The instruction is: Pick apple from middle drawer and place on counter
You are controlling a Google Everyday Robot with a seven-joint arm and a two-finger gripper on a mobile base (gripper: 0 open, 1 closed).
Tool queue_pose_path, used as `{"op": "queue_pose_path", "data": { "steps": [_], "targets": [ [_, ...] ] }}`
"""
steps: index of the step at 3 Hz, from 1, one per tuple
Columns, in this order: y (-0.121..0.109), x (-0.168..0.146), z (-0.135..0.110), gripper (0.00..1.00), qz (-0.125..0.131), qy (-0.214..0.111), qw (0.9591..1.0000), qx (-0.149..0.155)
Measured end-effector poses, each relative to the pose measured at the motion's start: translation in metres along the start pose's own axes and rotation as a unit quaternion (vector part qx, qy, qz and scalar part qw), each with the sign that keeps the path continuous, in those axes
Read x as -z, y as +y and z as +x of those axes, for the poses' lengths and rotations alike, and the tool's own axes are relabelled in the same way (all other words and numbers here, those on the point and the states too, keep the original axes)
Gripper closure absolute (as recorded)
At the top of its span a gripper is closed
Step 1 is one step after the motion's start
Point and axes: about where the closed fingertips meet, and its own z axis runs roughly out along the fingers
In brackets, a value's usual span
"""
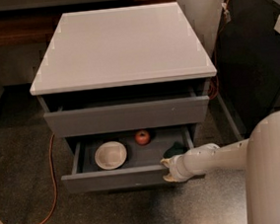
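The middle drawer [112,179] is pulled out below the white counter [121,44]. Inside it, the small red apple [142,137] rests near the back, about midway across. My gripper [166,171] is at the right end of the drawer's front panel, right against it, with the pale arm reaching in from the lower right. The apple lies behind and to the left of the gripper, apart from it.
A white bowl [110,155] sits left of the apple, and a dark sponge [173,150] lies at the drawer's right, just behind the gripper. The upper drawer [125,116] stands slightly out. An orange cable [52,192] trails on the floor at left. A dark cabinet [257,48] stands at right.
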Motion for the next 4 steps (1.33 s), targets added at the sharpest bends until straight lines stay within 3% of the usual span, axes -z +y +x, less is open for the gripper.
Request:
{"op": "queue_pose_path", "data": {
  "steps": [2,4],
  "targets": [
    [0.0003,0.0000,0.0001,0.98,0.000,0.000,1.0000,0.000],
    [0.0003,0.0000,0.0002,0.51,0.000,0.000,1.0000,0.000]
  ]
}}
